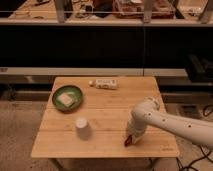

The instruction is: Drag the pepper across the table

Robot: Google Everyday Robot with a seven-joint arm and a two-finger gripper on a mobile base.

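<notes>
Green bowl (67, 96) sits over on the left with a pale squarish chunk (65, 99) inside it, can't tell what that is. White cup (82, 127) stands nearer the front, a bit right of the bowl and apart from it. At the back edge a white packet (106, 83) lies on its side, with a small pale round thing (91, 83) just beside its left end. A long grey shelf (75, 71) runs behind everything. Speckled floor (20, 130) below, some dark cables (200, 162) bottom right.

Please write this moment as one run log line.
gripper: shut on pepper | where: table front edge | cup, bowl, packet: apart from gripper
</notes>
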